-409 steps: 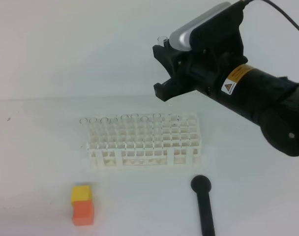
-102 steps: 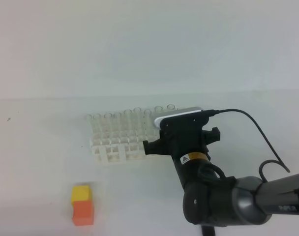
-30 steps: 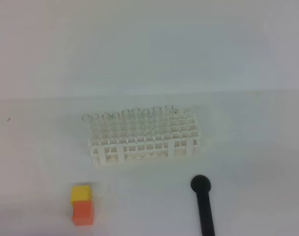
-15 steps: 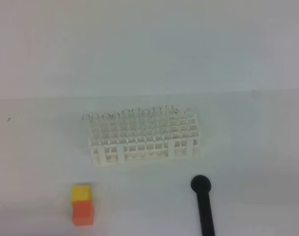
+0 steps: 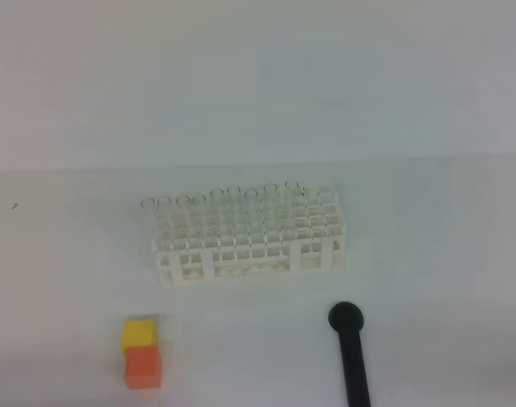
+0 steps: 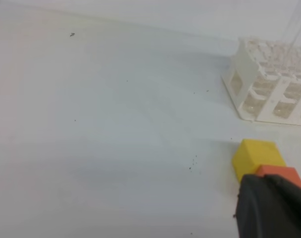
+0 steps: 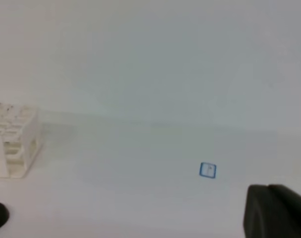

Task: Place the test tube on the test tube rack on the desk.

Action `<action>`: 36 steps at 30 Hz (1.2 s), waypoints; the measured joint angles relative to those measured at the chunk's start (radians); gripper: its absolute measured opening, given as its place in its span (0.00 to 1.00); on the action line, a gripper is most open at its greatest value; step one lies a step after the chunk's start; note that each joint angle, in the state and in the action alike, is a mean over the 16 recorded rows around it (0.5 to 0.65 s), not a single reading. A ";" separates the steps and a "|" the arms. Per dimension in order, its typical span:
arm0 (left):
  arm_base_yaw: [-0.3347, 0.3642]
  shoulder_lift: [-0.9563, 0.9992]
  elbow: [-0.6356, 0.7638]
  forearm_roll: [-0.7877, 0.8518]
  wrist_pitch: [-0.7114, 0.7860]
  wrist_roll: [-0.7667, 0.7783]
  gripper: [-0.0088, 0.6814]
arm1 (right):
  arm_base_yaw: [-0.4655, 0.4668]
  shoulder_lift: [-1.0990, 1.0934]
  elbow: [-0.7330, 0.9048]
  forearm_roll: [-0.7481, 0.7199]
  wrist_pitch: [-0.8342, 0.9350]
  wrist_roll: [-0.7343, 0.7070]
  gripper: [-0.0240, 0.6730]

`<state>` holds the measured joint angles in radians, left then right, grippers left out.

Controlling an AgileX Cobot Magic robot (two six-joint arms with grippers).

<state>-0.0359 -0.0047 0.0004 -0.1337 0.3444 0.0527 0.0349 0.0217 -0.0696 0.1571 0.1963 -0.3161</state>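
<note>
- The desk [image 5: 63,280] is seen bare and white under everything
- The test tube rack [image 5: 249,237] is set mid-desk, clear tubes stood along its back row
- The test tube [image 5: 294,197] is lodged upright near the rack's right end
- Left gripper [image 6: 274,206] and right gripper [image 7: 276,210] are both clenched, nothing grasped

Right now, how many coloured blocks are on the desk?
2, side by side near the front left: a yellow block sits just behind an orange block, left of the black rod. None seems hidden.
</note>
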 joint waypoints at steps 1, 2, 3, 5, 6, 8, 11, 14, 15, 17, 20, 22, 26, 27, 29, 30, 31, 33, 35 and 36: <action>0.000 0.000 0.000 0.000 0.000 0.000 0.01 | -0.005 -0.005 0.011 -0.025 0.008 0.049 0.03; 0.000 0.000 0.000 0.000 0.000 0.000 0.01 | -0.009 -0.010 0.022 -0.046 0.014 0.093 0.03; 0.000 0.000 0.000 0.000 0.000 0.000 0.01 | -0.013 -0.015 0.032 -0.063 0.020 0.129 0.03; 0.000 0.000 0.000 0.000 0.000 0.000 0.01 | -0.022 -0.023 0.051 -0.088 0.030 0.184 0.03; 0.000 0.000 0.000 0.000 0.000 0.000 0.01 | -0.027 -0.027 0.059 -0.097 0.034 0.203 0.03; 0.000 0.000 0.000 0.000 0.000 0.000 0.01 | -0.035 -0.031 0.073 -0.112 0.047 0.232 0.03; 0.000 0.000 0.000 0.000 0.000 0.000 0.01 | -0.043 -0.034 0.089 -0.129 0.070 0.261 0.03; 0.000 0.001 0.000 0.000 0.000 0.000 0.01 | -0.048 -0.034 0.095 -0.140 0.094 0.274 0.03; 0.000 0.001 0.000 0.000 0.000 0.000 0.01 | -0.049 -0.034 0.096 -0.143 0.102 0.277 0.03; 0.000 0.001 0.000 0.000 0.000 0.000 0.01 | -0.052 -0.034 0.096 -0.147 0.117 0.280 0.03; 0.000 0.001 0.000 0.000 0.000 0.000 0.01 | -0.057 -0.034 0.095 -0.152 0.137 0.284 0.03; 0.000 0.001 0.000 0.000 0.000 0.000 0.01 | -0.060 -0.034 0.095 -0.155 0.148 0.286 0.03; 0.000 0.002 0.000 0.000 0.000 0.000 0.01 | -0.064 -0.034 0.093 -0.157 0.156 0.290 0.03; 0.000 0.002 0.000 0.000 0.000 0.000 0.01 | -0.065 -0.034 0.093 -0.157 0.157 0.291 0.03; 0.000 0.002 0.000 0.000 0.000 0.000 0.01 | -0.066 -0.034 0.093 -0.157 0.159 0.292 0.03; 0.000 0.002 0.000 0.000 0.000 0.000 0.01 | -0.066 -0.034 0.093 -0.157 0.159 0.292 0.03; 0.000 0.002 0.000 0.000 0.000 0.000 0.01 | -0.066 -0.034 0.093 -0.157 0.159 0.293 0.03; 0.000 0.002 0.000 0.000 0.000 0.000 0.01 | -0.066 -0.034 0.092 -0.157 0.160 0.293 0.03; 0.000 0.002 0.000 0.000 0.000 0.001 0.01 | -0.067 -0.034 0.092 -0.157 0.160 0.293 0.03; 0.000 0.002 0.000 0.000 0.000 0.001 0.01 | -0.067 -0.034 0.092 -0.157 0.160 0.293 0.03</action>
<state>-0.0359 -0.0031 0.0004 -0.1337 0.3442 0.0535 -0.0318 -0.0122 0.0228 0.0000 0.3563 -0.0230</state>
